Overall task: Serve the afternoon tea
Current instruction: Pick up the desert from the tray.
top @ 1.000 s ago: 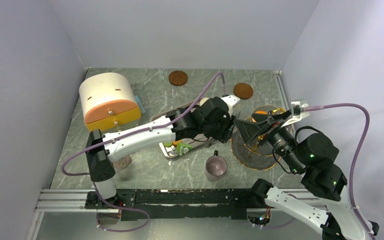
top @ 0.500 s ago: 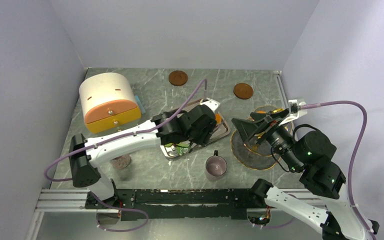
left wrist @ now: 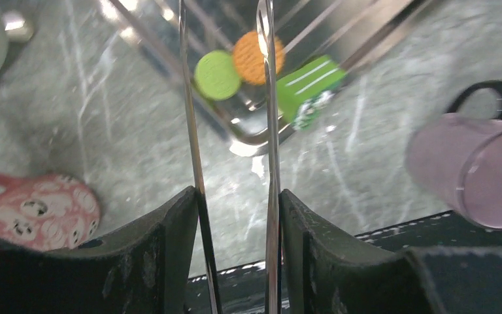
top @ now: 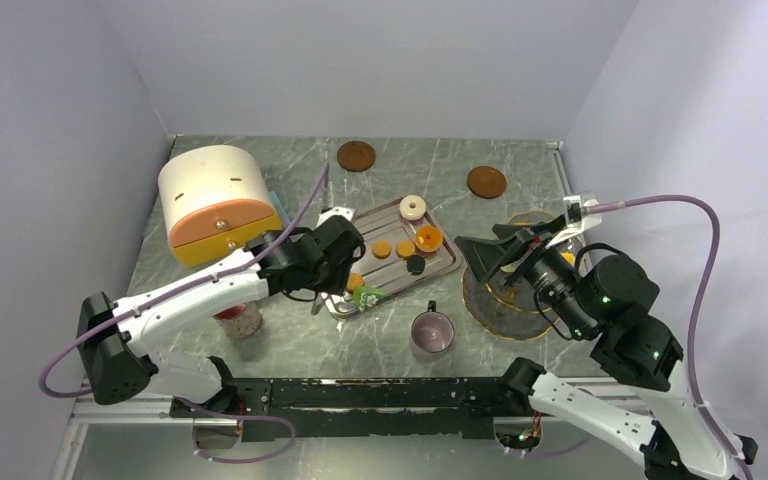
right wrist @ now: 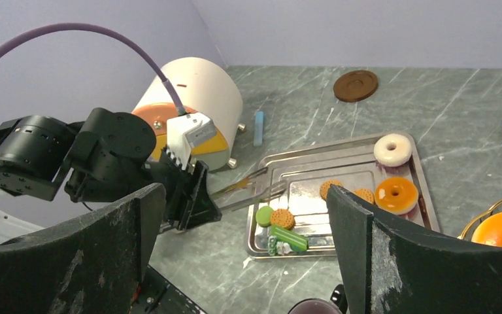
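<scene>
Grips a pair of steel tongs (left wrist: 269, 131) in the left gripper (left wrist: 235, 209), fingers pressed against the two arms, blades parted with nothing between them. Points them, long axis straight ahead, at the near left corner of the tray (left wrist: 247, 136). Finds the green round treat (left wrist: 217, 74) just inside that corner, between the lines of the two blades and closer to the left one. Finds the orange biscuit (left wrist: 248, 59) touching the green treat, partly behind the right blade. Puts the green wrapped bar (left wrist: 308, 88) just right of that blade, by the tray's near rim. Cannot tell from the blurred wrist view whether the tips hang above the tray or touch it. Places the mug (left wrist: 464, 170) off the tray, near its front edge. Shows the cream ring (right wrist: 393, 149) and orange ring (right wrist: 396, 195) at the tray's far right end. Keeps the right gripper (right wrist: 245, 188) spread wide and empty, off the tray's right side. Favours the left arm, then: probably a short reach along the tongs' own line, blades astride the green treat.
</scene>
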`<action>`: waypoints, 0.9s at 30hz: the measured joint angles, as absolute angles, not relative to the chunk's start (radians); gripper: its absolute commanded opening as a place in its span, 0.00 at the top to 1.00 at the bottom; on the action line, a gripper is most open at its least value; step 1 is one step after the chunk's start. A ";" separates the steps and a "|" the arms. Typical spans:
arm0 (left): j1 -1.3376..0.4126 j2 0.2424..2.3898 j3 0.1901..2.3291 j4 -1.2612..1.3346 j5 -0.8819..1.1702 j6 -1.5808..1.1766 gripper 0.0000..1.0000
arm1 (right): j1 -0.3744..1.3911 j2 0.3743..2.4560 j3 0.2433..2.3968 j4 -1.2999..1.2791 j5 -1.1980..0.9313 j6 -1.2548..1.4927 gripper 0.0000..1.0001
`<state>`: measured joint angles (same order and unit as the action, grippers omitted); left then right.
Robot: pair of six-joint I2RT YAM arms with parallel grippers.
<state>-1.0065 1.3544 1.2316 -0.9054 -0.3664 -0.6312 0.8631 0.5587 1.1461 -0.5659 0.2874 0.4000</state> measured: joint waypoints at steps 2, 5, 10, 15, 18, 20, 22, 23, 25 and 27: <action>-0.979 1.330 1.187 -0.926 -0.364 -0.646 0.48 | 0.863 0.559 1.135 -0.560 0.284 0.400 0.02; -0.956 1.292 1.134 -0.941 -0.355 -0.662 0.48 | 0.863 0.559 1.115 -0.553 0.279 0.400 0.02; -0.943 1.249 1.087 -0.963 -0.330 -0.678 0.49 | 0.863 0.562 1.109 -0.546 0.277 0.400 0.02; -0.943 1.247 1.079 -0.970 -0.300 -0.682 0.49 | 0.863 0.563 1.105 -0.536 0.277 0.400 0.02; -0.943 1.247 1.059 -0.968 -0.278 -0.681 0.50 | 0.863 0.565 1.101 -0.536 0.277 0.400 0.02; -0.943 1.248 1.048 -0.967 -0.263 -0.681 0.50 | 0.863 0.565 1.097 -0.533 0.277 0.400 0.02; -0.943 1.255 1.045 -0.963 -0.248 -0.677 0.50 | 0.863 0.565 1.093 -0.530 0.277 0.400 0.02; -0.943 1.259 1.045 -0.960 -0.244 -0.676 0.50 | 0.863 0.565 1.093 -0.530 0.277 0.400 0.02; -0.943 1.269 1.044 -0.951 -0.239 -0.670 0.50 | 0.863 0.566 1.092 -0.529 0.277 0.400 0.02; -0.943 1.282 1.044 -0.943 -0.239 -0.667 0.50 | 0.863 0.565 1.093 -0.529 0.277 0.400 0.02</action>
<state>-0.9432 1.2819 1.0443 -0.9432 -0.2386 -0.6666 0.8631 0.5652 1.0927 -0.5285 0.2771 0.4000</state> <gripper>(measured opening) 0.507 0.981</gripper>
